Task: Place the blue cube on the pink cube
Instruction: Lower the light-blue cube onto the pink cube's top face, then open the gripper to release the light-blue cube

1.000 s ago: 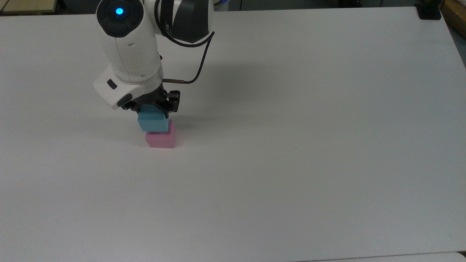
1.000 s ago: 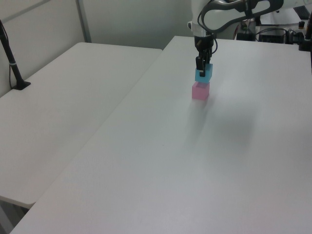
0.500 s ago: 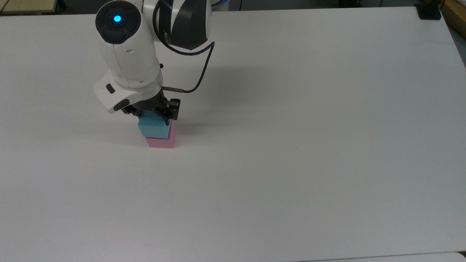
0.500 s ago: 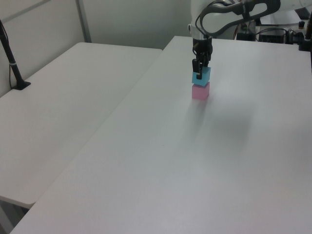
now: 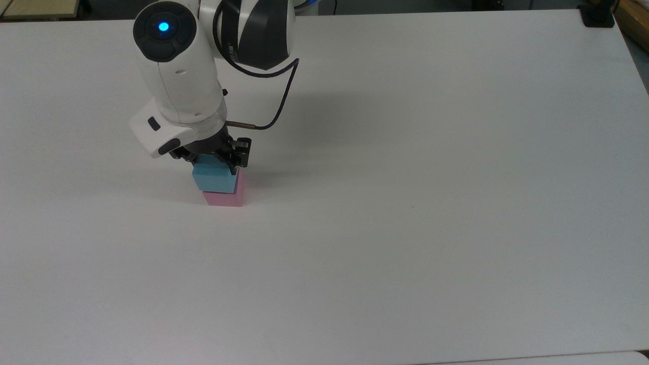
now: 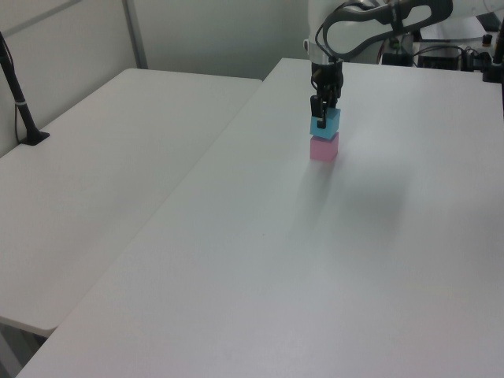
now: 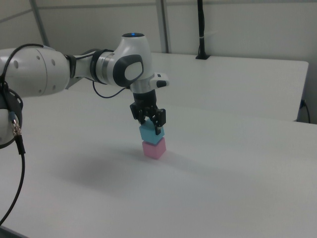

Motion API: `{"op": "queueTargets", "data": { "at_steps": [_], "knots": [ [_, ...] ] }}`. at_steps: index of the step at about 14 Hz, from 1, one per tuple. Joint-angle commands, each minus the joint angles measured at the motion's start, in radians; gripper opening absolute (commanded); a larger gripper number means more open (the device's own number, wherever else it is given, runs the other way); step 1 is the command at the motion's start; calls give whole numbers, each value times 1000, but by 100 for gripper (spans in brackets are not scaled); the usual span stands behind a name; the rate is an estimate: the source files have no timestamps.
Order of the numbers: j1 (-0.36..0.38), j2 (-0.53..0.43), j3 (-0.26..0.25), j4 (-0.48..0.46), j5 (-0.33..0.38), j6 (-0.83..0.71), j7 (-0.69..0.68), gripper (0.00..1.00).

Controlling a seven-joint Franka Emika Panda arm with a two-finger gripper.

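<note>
White tabletop (image 5: 405, 203) stretches across the top view, plain and matte; in the left view a second white table (image 6: 94, 181) stands beside it on the left view's left, with a black post (image 6: 20, 102) clamped at its far edge. In the right view a black pole (image 7: 200, 29) rises from the back of the far table.

Next in size is the white Panda arm (image 5: 177, 76), reaching down from the top view's upper left, a blue light glowing on its round joint cap and a dark cable looping beside the wrist. In the right view the arm comes in from the right view's left and bends straight down.

The gripper (image 5: 215, 161) points vertically at the table, its black fingers (image 7: 159, 121) on opposite sides of the blue cube (image 5: 214, 178), opening around its upper part.

The blue cube sits tilted on top of the pink cube (image 5: 225, 197), not yet flat. Being cubes, neither has a long axis. In the top view the blue cube is offset slightly toward the top view's left of the pink one, and in the right view it is turned a little about the vertical relative to the pink cube (image 7: 154, 148). The pink cube rests on the tabletop, in the top view's left half.
</note>
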Motion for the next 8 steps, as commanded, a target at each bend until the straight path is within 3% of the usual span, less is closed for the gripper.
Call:
{"op": "queueTargets", "data": {
  "at_steps": [1, 5, 8],
  "knots": [
    [5, 5, -8, 1, 9, 15, 9, 93],
    [7, 1, -8, 3, 9, 13, 9, 100],
    [13, -82, -8, 1, 7, -23, 4, 100]
  ]
}}
